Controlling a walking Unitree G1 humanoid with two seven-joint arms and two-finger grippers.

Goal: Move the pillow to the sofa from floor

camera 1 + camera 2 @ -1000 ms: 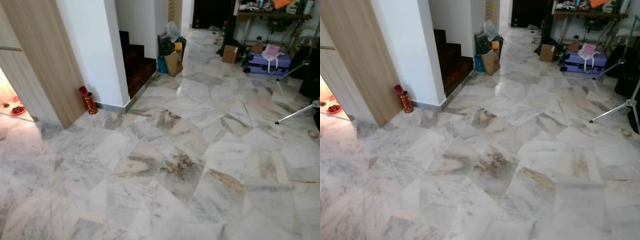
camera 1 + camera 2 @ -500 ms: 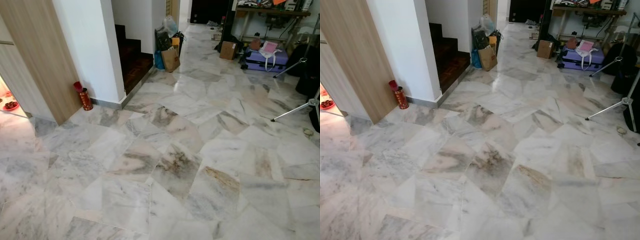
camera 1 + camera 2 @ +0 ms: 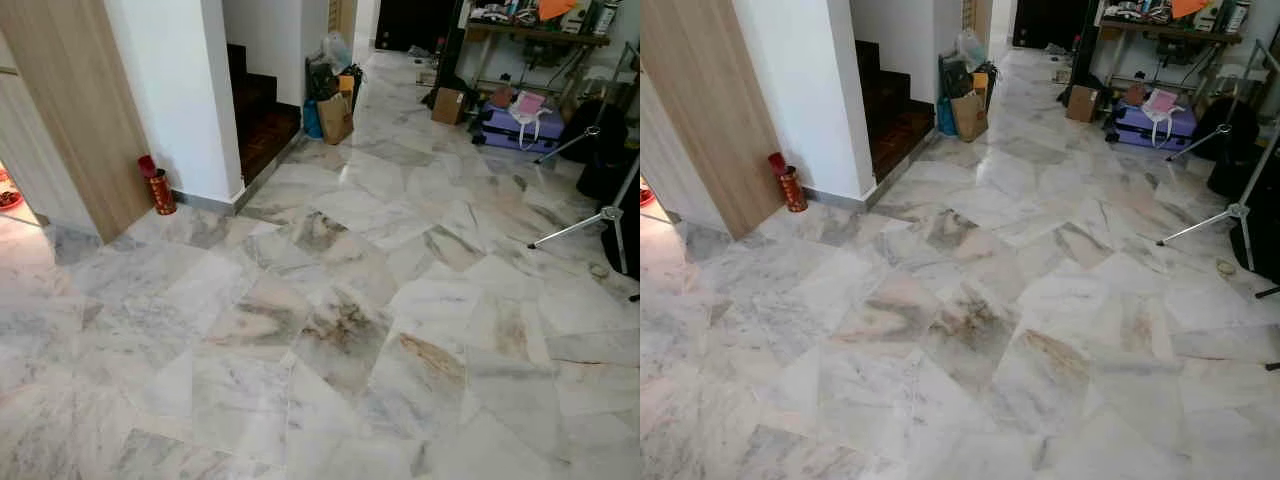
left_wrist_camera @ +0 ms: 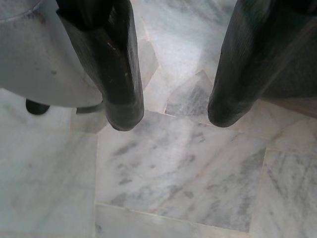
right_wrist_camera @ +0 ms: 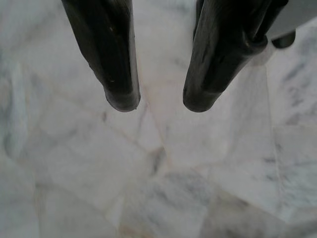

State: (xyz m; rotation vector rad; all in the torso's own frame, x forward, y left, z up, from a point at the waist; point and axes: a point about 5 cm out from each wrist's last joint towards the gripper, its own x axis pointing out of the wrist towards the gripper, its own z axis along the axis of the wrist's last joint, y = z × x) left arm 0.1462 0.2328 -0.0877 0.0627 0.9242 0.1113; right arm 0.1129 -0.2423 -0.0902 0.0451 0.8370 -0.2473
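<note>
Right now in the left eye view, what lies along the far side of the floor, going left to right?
Wood panel → red canister → white wall → stairs → paper bag → cardboard box → purple suitcase → tripod.

canister (image 3: 160,190) left by wall | bags (image 3: 335,115) behind | suitcase (image 3: 515,128), tripod (image 3: 590,215) right

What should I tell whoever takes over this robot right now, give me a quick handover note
Left gripper: open, empty, hanging over the marble floor.
Right gripper: open, empty, also over bare floor.
Pillow and sofa: not seen from here. Ahead are a red canister by the white wall, dark stairs, a paper bag, a purple suitcase and a tripod.
Done: nothing picked up.
Left: find the pillow, lift it, carry it to the sofa.
</note>
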